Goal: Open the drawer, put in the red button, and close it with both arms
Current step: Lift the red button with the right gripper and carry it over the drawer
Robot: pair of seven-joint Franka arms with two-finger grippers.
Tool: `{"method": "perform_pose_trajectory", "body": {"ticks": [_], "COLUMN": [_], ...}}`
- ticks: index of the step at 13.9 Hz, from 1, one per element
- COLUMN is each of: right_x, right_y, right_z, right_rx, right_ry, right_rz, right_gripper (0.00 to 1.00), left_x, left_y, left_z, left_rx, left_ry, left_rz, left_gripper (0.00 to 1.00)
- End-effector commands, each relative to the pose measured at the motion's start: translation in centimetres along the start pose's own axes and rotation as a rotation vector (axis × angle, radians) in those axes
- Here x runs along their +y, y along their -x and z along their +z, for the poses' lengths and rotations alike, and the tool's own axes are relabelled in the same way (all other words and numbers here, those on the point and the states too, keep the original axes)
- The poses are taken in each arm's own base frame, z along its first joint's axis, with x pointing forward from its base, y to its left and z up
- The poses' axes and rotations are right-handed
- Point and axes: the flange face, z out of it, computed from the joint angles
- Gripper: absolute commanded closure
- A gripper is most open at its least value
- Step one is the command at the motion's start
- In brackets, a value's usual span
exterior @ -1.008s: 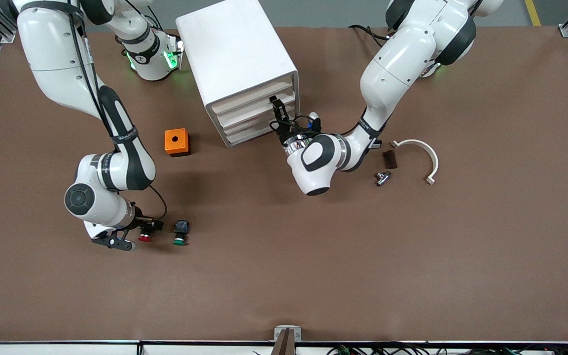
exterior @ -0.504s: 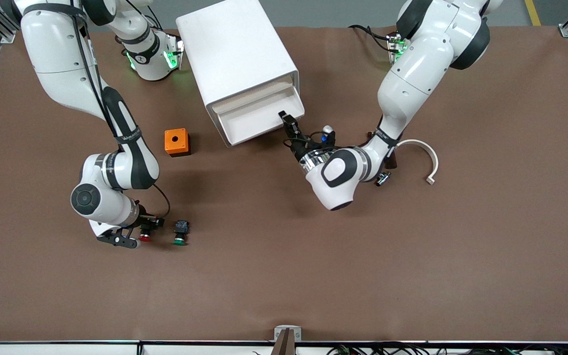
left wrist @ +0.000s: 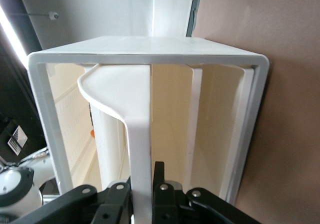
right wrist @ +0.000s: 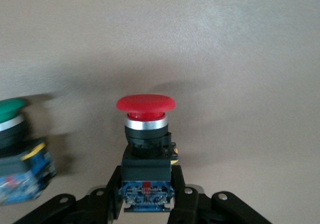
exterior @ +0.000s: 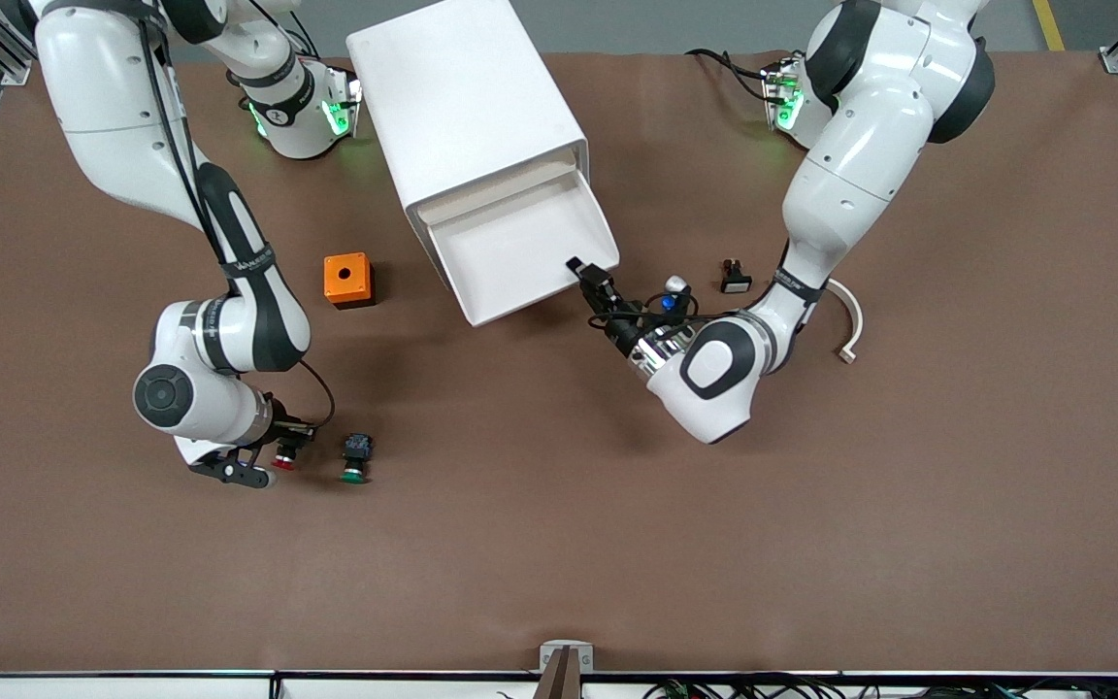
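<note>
Red button (right wrist: pixel 145 134) sat clamped by its black body between the right gripper (right wrist: pixel 145 196) jaws, cap pointing away from the wrist, low at the bench (exterior: pixel 559 544), nearer the front camera than the orange box (exterior: pixel 347 280). Gripped on the blocky body rather than the round cap, likely for flat faces and a steadier carry. Flanked by the green button (exterior: pixel 355 458), just beside it and apart, left alone on the bench.

Left gripper (left wrist: pixel 142 196) jaws pinched on the front lip of the drawer (exterior: pixel 520 248), one each side of the thin wall. Drawer drawn well out of the white cabinet (exterior: pixel 462 107), tray bare and facing up, probably held so to keep it steady and open for the drop.

Further out toward the left arm's end: a small black part (exterior: pixel 734 277) and a curved white piece (exterior: pixel 850 320) on the bench. Judged stage: drawer opened, button grasped, carry to the tray not yet made.
</note>
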Motion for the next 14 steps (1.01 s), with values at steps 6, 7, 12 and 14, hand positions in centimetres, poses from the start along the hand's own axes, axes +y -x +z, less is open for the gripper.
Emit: {"method": "perform_pose_trajectory", "body": {"ticks": [6,7,12,14], "right_x": [-12.2,-14.2,-23.2,-26.2], "right_y": [13.6,16.0,25.3,28.4], "right_z": [-16.0,-16.9,-18.5,-17.4], "right_rx": [-0.064,-0.077,-0.051,-0.032], "right_ry": [-0.034,-0.053,-0.106,-0.149], "right_rz": [0.303,0.353,0.533,0.620], "right_gripper": [1.00,1.00,1.00,1.00], "left_x": [-0.7,-1.2,-4.5,-5.8], "left_y": [0.8,0.8,1.4,1.5], "left_z": [-2.9,-3.6,-6.1,-6.5], "left_rx": [-0.055,-0.051,0.088,0.162], "left_ry": [0.033,0.052,0.209,0.254], "left_rz": [0.322,0.400,0.728,0.900], "left_gripper": [0.05,0.01,0.00,0.00]}}
